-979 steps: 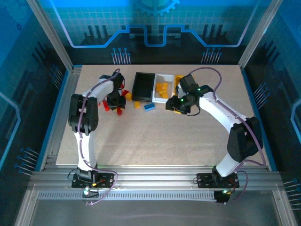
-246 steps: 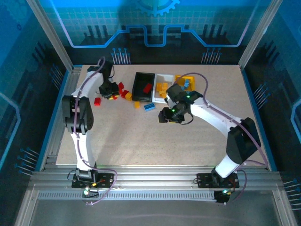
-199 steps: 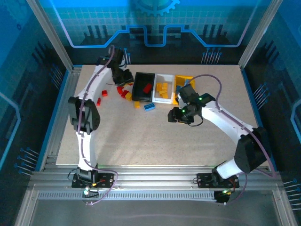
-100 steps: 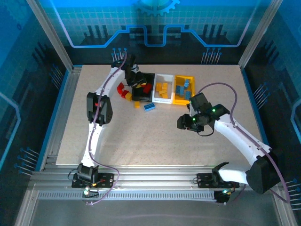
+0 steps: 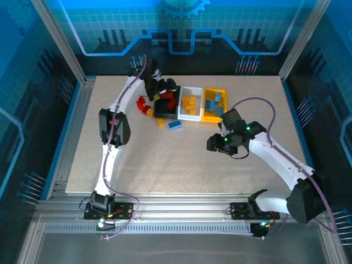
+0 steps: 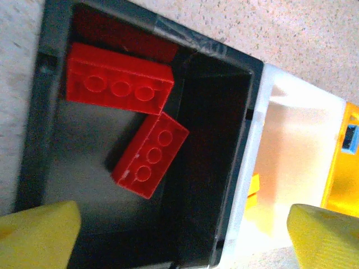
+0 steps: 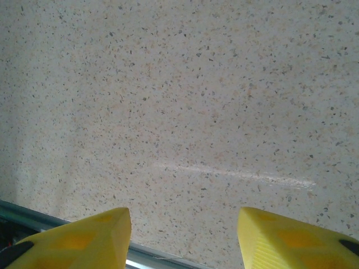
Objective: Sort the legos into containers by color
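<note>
My left gripper (image 5: 164, 94) hangs open over the black container (image 5: 168, 113). In the left wrist view its yellow fingertips (image 6: 36, 235) stand wide apart above the black container (image 6: 230, 168). Two red legos (image 6: 118, 84) (image 6: 150, 154) lie loose inside. Beside it stand the white container (image 5: 190, 117), holding orange-yellow legos (image 5: 189, 104), and the yellow container (image 5: 212, 117), holding light blue legos (image 5: 215, 100). My right gripper (image 5: 217, 144) is open over bare table, right of centre, with nothing between its fingers (image 7: 78, 238).
Loose legos lie left of and in front of the black container: red ones (image 5: 141, 104), a yellow one (image 5: 149, 111), an orange one (image 5: 160, 122) and a blue one (image 5: 175, 125). The table's near half is bare. A metal rail (image 7: 33, 216) edges the right wrist view.
My left gripper has swung from the loose red legos to above the black container and opened, and a second red lego now lies inside. My right arm has drawn back from the containers.
</note>
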### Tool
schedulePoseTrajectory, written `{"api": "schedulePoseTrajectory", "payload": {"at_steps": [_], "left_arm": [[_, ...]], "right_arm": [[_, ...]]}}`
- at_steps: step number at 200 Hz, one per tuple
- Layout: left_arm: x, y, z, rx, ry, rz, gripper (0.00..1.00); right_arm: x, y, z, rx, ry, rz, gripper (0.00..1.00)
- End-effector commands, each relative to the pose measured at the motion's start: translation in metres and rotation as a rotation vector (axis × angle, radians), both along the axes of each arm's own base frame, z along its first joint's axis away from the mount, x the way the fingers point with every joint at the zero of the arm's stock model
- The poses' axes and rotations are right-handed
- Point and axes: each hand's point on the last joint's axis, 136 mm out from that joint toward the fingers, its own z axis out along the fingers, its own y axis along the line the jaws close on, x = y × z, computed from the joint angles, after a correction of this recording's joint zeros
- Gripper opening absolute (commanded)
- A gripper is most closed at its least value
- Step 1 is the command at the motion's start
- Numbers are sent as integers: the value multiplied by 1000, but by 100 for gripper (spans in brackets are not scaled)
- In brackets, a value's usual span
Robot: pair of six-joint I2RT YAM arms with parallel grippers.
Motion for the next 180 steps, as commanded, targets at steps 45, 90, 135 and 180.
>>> {"api": "schedulePoseTrajectory", "payload": {"at_steps": [45,90,135,180], "left_arm": [[-63,154,50,326,59,238,99],[-97,221,-3,366,246,356,99],[-107,256,-42,413,332,351,96],[-104,266,-78,445,374,292,85]], "right_arm": [[24,31,4,61,-10,51,54],[31,57,-2,42,10,134,54],[28,70,-7,22,33,174,54],[22,64,-10,-1,47,163,54]]}}
